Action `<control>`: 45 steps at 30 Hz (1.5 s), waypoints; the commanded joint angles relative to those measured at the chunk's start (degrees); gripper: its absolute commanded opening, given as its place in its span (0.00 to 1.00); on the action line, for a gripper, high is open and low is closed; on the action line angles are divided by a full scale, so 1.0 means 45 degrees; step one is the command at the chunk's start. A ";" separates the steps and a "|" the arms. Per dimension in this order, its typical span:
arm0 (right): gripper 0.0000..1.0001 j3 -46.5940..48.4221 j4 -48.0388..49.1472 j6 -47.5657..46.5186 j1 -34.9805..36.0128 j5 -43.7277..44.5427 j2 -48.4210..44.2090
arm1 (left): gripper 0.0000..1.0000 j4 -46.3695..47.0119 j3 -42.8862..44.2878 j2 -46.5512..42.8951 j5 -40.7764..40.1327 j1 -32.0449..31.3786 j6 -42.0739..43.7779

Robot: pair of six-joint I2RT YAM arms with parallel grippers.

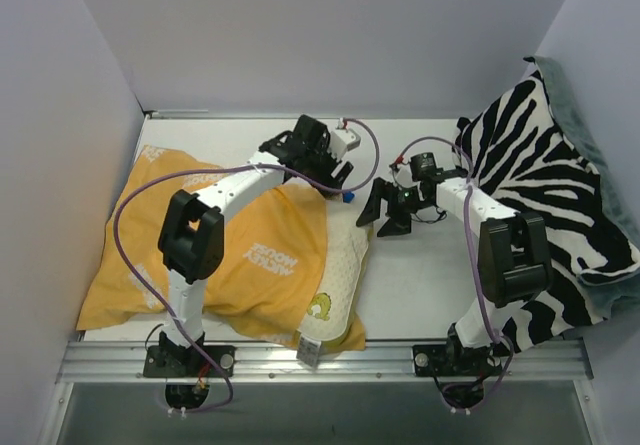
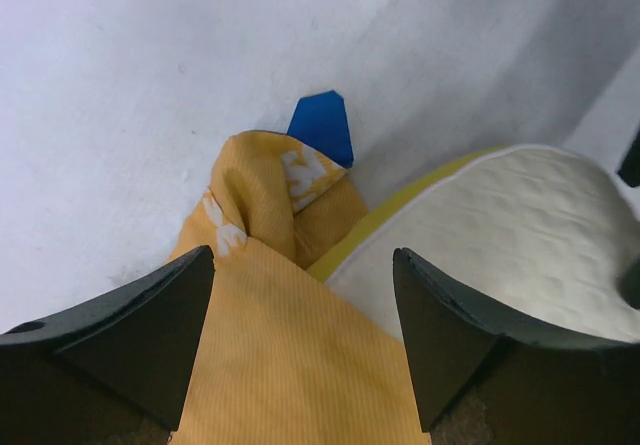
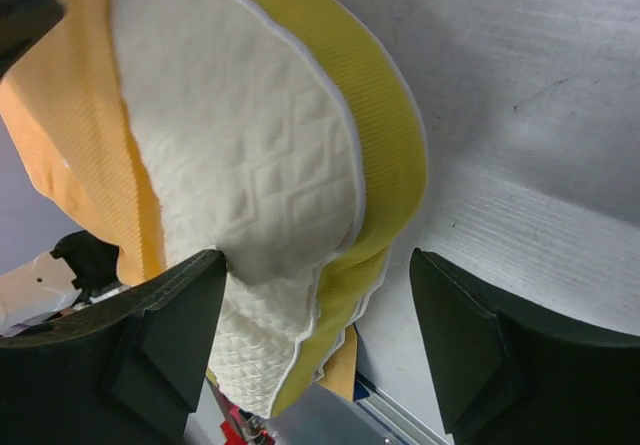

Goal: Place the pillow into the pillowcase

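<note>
The mustard-orange pillowcase [image 1: 200,255] lies at the left of the table. The cream pillow [image 1: 345,265] is partly inside it, and its right side sticks out with the yellow-green edge showing. My left gripper [image 1: 335,180] is open over the pillowcase's far right corner. In the left wrist view the gripper [image 2: 303,253] has orange cloth [image 2: 280,345] under its jaws and the pillow [image 2: 500,225] at its right. My right gripper [image 1: 385,215] is open at the pillow's far right edge. In the right wrist view the gripper [image 3: 315,257] straddles the pillow [image 3: 240,135]; one finger touches it.
A zebra-striped blanket [image 1: 540,175] covers the table's right side, behind the right arm. A small blue tag [image 2: 322,127] sticks out by the pillowcase corner. The pillow's white tag [image 1: 309,348] hangs at the metal front rail [image 1: 400,360]. White walls enclose the table.
</note>
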 commanded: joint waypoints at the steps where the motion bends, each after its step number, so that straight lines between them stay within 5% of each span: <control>1: 0.75 -0.0251 -0.0496 0.0282 0.0168 -0.0540 0.0603 | 0.81 -0.0132 0.1003 0.1102 -0.0650 0.0078 -0.0330; 5: 0.70 -0.0720 0.0479 0.0965 0.0246 -0.1535 0.0974 | 0.80 -0.0170 0.1336 0.2214 -0.1177 0.0117 -0.0350; 9: 0.41 -0.0740 0.1708 0.1629 0.0636 -0.2220 0.1637 | 0.63 -0.0346 0.1842 0.3015 -0.1140 0.0136 -0.0466; 15: 0.06 -0.0760 0.3972 0.3074 0.0969 -0.3060 0.2088 | 0.00 -0.0718 0.3073 0.3721 0.1976 0.0059 -0.1403; 23: 0.00 -0.0779 0.5893 0.4522 0.1379 -0.3726 0.1620 | 0.00 -0.0092 0.4947 0.3253 0.2849 -0.0235 -0.3162; 24: 0.00 -0.0798 0.5505 0.4135 0.1321 -0.3609 0.1446 | 0.33 -0.0344 0.4872 0.3059 0.2362 -0.0196 -0.3085; 27: 0.00 -0.0954 0.4506 0.3217 0.1282 -0.3239 0.1249 | 0.77 -0.0483 0.3649 0.2219 -0.0116 0.0018 -0.2055; 28: 0.00 -0.1129 0.4119 0.3058 0.1262 -0.3160 0.1229 | 0.83 -0.0483 0.3274 0.2043 -0.1051 0.0155 -0.1856; 35: 0.00 -0.1677 0.3549 0.2334 0.0988 -0.2885 0.1210 | 0.87 -0.0737 0.1590 0.2176 -0.2758 0.1366 -0.0761; 45: 0.00 -0.1873 0.2982 0.1651 0.0754 -0.3061 0.0917 | 0.86 -0.1069 0.1317 0.3096 0.0068 0.1484 -0.1032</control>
